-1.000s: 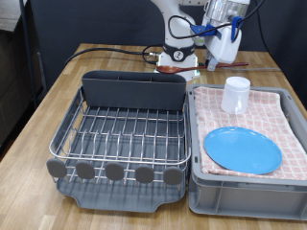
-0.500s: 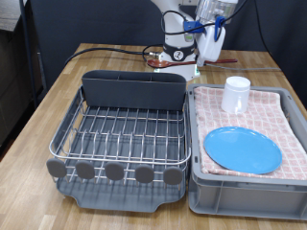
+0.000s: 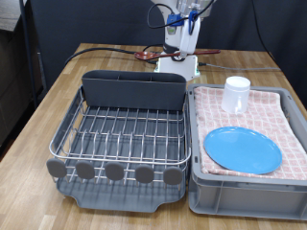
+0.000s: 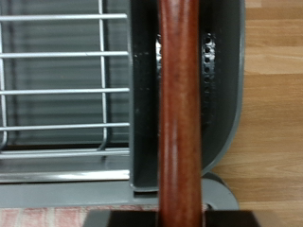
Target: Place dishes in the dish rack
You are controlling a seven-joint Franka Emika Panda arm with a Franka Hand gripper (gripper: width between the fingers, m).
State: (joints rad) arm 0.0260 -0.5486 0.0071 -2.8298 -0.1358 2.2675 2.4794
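Note:
My gripper (image 3: 188, 29) is high at the exterior view's top, above the right end of the dish rack's cutlery bin, and is shut on the reddish-brown wooden spoon (image 3: 158, 55). In the wrist view the spoon's handle (image 4: 180, 113) runs down the middle of the picture, over the rack's tall grey cutlery bin (image 4: 222, 95) and beside the wire grid (image 4: 57, 95). The rack holds no dishes. The bright-blue plate (image 3: 243, 149) and the white mug (image 3: 236, 94) rest on the pink checked cloth.
The grey bin (image 3: 240, 196) lined with the checked cloth (image 3: 288, 120) stands right of the rack in the exterior view. The cutlery bin (image 3: 132, 88) runs along the rack's far side. The robot base and cables (image 3: 106, 48) lie behind it on the wooden table.
The gripper has moved with the spoon towards the exterior view's left, from above the cloth-lined bin's far edge to above the rack's cutlery bin.

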